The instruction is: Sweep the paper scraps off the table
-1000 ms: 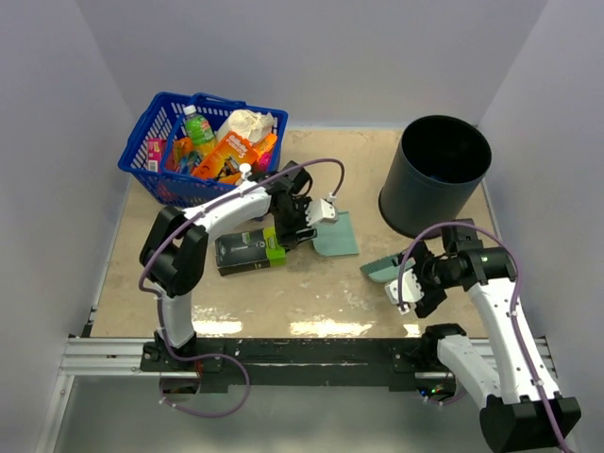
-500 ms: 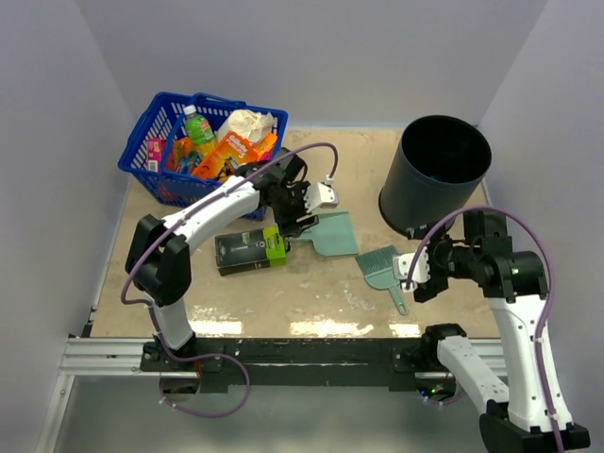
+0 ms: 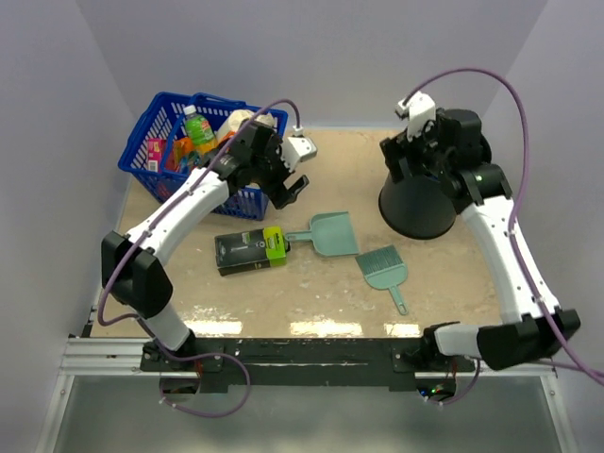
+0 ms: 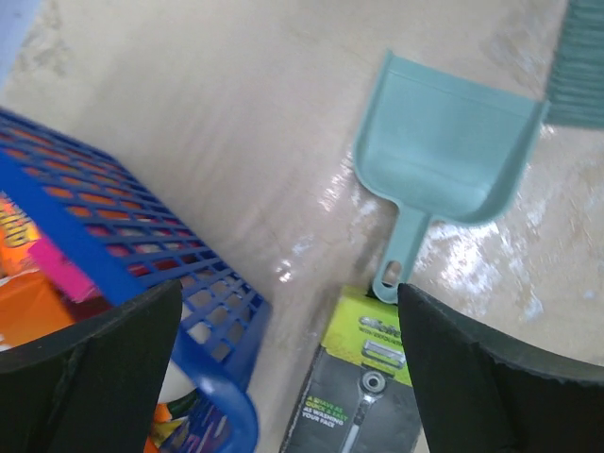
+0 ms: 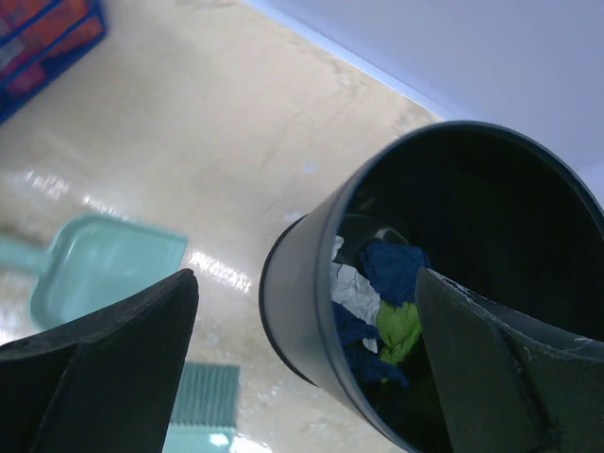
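Observation:
Several paper scraps [image 5: 377,293], blue, white and green, lie inside the black bin [image 5: 297,293]; I see none on the table [image 3: 311,288]. In the top view my right gripper [image 3: 401,156] hangs open and empty over the bin [image 3: 415,209]. In its wrist view the right gripper [image 5: 307,368] straddles the bin's rim from above. My left gripper [image 3: 288,187] is open and empty, raised beside the basket. From its wrist view the left gripper [image 4: 288,377] looks down on the teal dustpan [image 4: 444,142].
The dustpan [image 3: 330,232] and the teal brush [image 3: 384,268] lie flat mid-table. A green-and-black box [image 3: 250,250] touches the dustpan's handle. The blue basket [image 3: 156,142] of goods stands at the back left. Grey walls enclose the back and sides.
The left gripper let go of the dustpan and rose back toward the basket. The right arm left the brush on the table and swung up over the bin.

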Robot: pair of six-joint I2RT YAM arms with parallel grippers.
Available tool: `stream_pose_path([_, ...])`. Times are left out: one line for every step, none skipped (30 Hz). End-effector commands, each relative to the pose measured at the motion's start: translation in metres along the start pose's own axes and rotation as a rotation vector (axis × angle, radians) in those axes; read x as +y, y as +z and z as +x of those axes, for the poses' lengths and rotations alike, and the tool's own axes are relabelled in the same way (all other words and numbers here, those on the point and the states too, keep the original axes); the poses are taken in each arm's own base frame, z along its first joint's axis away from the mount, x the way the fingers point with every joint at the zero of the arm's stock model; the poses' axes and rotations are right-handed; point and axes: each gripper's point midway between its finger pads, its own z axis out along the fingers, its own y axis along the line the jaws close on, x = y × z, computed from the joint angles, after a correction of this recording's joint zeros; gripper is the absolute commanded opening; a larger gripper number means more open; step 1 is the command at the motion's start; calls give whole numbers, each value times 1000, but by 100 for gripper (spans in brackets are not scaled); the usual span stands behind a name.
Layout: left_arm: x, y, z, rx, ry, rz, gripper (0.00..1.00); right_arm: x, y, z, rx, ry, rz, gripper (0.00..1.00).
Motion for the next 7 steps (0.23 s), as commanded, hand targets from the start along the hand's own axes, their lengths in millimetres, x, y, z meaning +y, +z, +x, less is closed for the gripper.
stream_pose_path([42,-40,-50,-219,-124,-180,100,-58,-11,-40,-81,336,411,98])
stream_pose_path([44,-41,-53,-235,-136,-194,100,-61,-11,-43,-90,330,418,99])
stream_pose_path([48,-43,-60,-269,-136,-214,100,-60,-10,-47,-109,324,405,99])
stream_pose_path([53,-45,-62,-277,-146,-237,100,-59,-7,-52,-125,320,393,99])
stream_pose_path([56,-46,-65,-283,-152,-248,100,-59,-5,-56,-133,326,383,99])
stream_pose_path([63,-52,-74,-302,-162,-272,100,-61,-7,-67,-160,338,379,99])
stream_pose_path([71,-56,-77,-306,-171,-314,100,-61,-4,-74,-177,357,374,99])
